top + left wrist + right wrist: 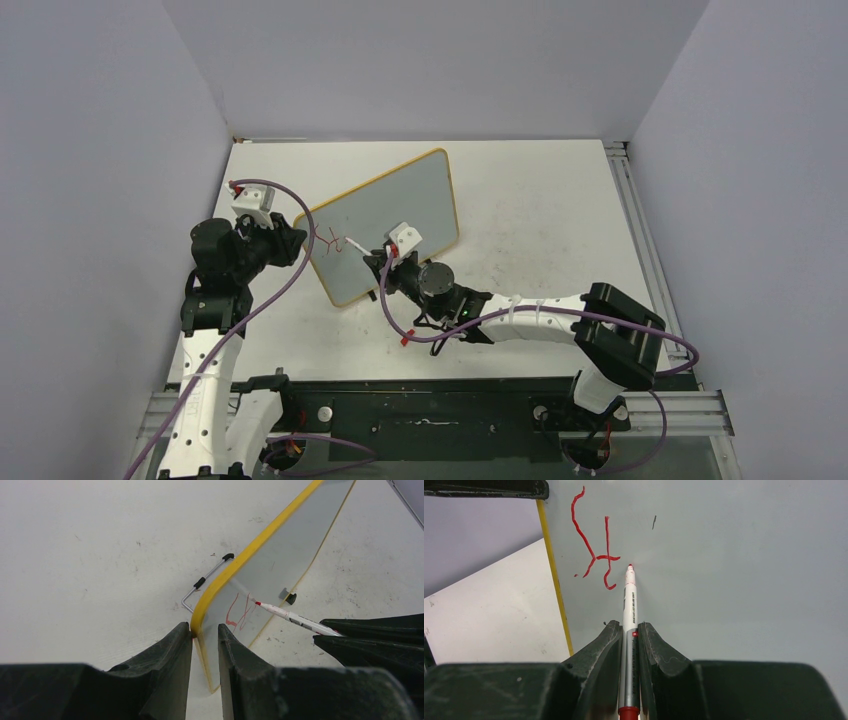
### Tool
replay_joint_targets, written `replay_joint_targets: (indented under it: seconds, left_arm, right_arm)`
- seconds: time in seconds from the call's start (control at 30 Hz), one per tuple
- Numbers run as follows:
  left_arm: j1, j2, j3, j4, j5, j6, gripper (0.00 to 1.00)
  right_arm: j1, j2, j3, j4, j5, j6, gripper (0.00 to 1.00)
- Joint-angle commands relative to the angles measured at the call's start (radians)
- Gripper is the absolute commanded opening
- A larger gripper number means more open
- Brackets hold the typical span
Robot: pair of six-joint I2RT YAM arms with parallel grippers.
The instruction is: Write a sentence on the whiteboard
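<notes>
Whiteboard [749,555] runs off top, right edges in right wrist view. Marker [629,595] tail cut by bottom edge there; rear barrel hidden inside right gripper [322,631] in left wrist view. Red strokes [336,243] too small to read from above.

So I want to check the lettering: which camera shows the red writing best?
Right wrist: the red writing is close, head-on and sharp. Left wrist shows it slanted and small; top external only tiny strokes.

Marker [629,610] just right of sentence [607,550]
</notes>
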Motion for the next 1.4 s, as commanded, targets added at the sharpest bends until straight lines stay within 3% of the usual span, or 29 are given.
replay_joint_targets:
  seconds: [0.0,1.37]
  left_arm:
    - [-0.005,-0.01,0.007,0.021,0.027,0.003,0.24]
    - [-0.003,-0.012,0.007,0.019,0.025,0.002,0.24]
  right_arm:
    - [0.0,0.002,0.048,0.044,-0.028,-0.006,0.05]
    - [0.01,-0.003,-0.028,0.005,0.054,0.039,0.05]
